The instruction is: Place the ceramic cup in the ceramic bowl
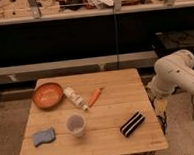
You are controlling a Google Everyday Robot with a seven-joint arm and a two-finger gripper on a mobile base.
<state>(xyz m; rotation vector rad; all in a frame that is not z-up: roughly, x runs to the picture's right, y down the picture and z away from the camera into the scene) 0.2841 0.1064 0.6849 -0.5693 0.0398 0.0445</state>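
Ceramic cup (76,124) upright on the wooden table (116,90), toward the front edge and left of centre, mouth up. Gripper (160,106) well apart from it, off the table's right edge, hanging low beside the board at the end of the white arm (178,72); cannot tell its state. Ceramic bowl (47,95) at the back left, near the left edge, apart from the cup. Between bowl and cup, on its side, a white bottle (75,98); just right of that, an orange stick (94,96). Blue sponge (43,136) front left, beside the cup. Black striped block (132,123) front right, between cup and gripper. Bare board across the back right.
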